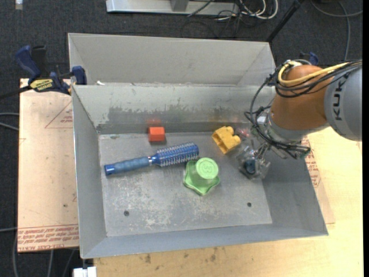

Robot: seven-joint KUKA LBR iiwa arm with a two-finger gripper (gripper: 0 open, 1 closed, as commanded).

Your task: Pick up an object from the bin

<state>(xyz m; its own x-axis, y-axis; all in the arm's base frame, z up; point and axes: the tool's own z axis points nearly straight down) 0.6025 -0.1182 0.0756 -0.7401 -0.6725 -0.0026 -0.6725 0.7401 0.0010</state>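
Camera view: tool (252, 165) low over the floor at the right of the grey metal bin (173, 218); whether it stands apart or together cannot be told, nor whether anything sits in it. Nearest thing is the small yellow plastic block (226, 138), just beside the tool to its upper left, close to the back wall; next comes the green plastic cup (202, 175), to the tool's left. Farther left lie the blue plastic hairbrush (153, 159), long axis running left-right, and the small orange cube (157, 134); by my reckoning a short shift up-left would put the tool over the block.
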